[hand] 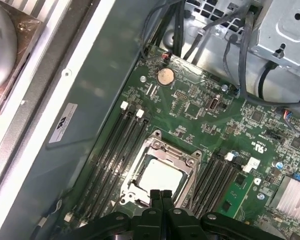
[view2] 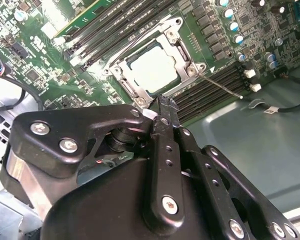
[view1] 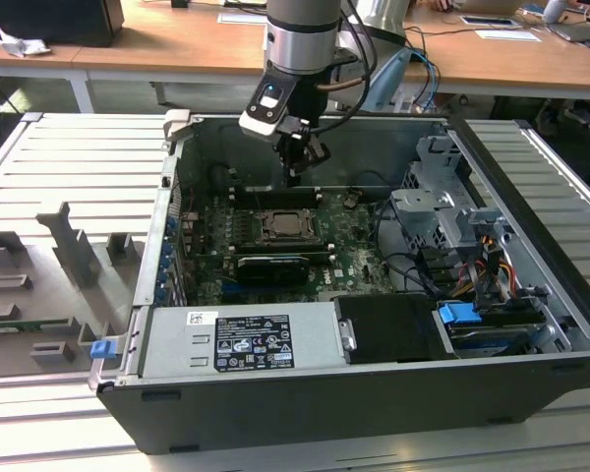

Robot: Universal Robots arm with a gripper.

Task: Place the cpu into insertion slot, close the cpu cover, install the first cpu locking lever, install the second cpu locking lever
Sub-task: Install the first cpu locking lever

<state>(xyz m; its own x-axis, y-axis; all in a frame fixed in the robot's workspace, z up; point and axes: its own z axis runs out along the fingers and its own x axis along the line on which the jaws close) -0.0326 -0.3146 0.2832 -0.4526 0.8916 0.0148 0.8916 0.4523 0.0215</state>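
While tool (hand: 160, 194) hangs pinched together, empty, cpu (hand: 159, 175) lies seated close beneath it.

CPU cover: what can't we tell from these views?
- Cover edge by the fingers: hidden behind them in both wrist views; any lever there can't be judged.
- Pins: under the cpu.
- Exterior view: cover too small to tell if latched.

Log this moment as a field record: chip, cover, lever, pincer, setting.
chip: small pale square metal cpu, lying inside the frame, on the green motherboard
cover: thin silvery square-frame cpu cover, down around the chip
lever: thin silvery wire lever, jutting out past the cover's corner, seemingly unlatched
pincer: black pincer, shut, tips above the cover's edge
setting: open dark computer case
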